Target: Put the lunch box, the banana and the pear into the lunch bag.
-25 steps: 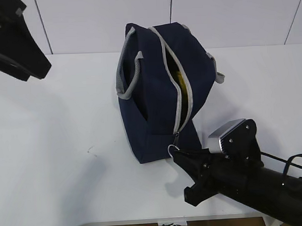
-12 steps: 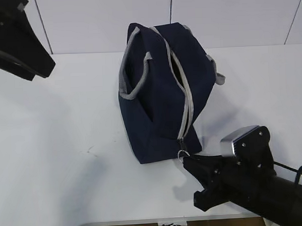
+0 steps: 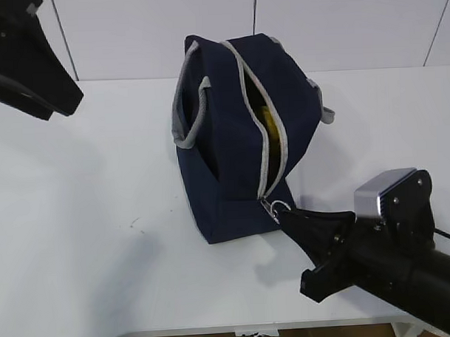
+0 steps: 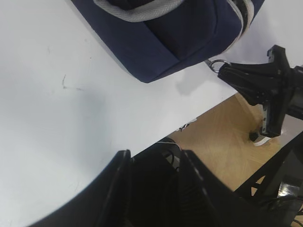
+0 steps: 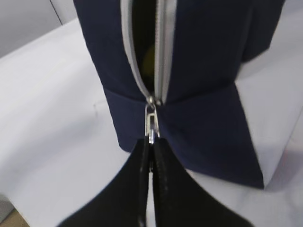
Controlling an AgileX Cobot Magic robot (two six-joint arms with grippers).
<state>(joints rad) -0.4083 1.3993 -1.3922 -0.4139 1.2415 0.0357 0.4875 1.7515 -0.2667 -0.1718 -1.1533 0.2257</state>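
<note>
On the white tabletop, items listed by size:

1. White table surface: fills most of the exterior view; faint scuff mark toward 9 o'clock of the bag's base; front edge over a wood-tone floor in the left wrist view.

2. Large boxy navy-blue fabric lunch bag: stands near the table's middle, top leaning toward 12 o'clock. Grey webbing handles droop on its 9 o'clock side, a second grey loop shows at its 3 o'clock side. Grey zipper runs down the top face, parted for most of its length, teeth meeting only at the 6 o'clock end by the slider.

3. Black right arm with silver-grey camera block: enters from 4 o'clock. Right gripper: fingers pressed together, pinching the metal zipper pull at the bag's 6 o'clock corner; a ring on the pull shows in the exterior view.

4. Black left arm: raised at 10 o'clock of the exterior view, well apart from the bag. Left gripper: fingers partly spread, nothing between them, hanging above the table's front edge.

5. Yellow item: visible through the zipper gap, inside the bag; banana or pear cannot be told. Lunch box not visible through the gap
</note>
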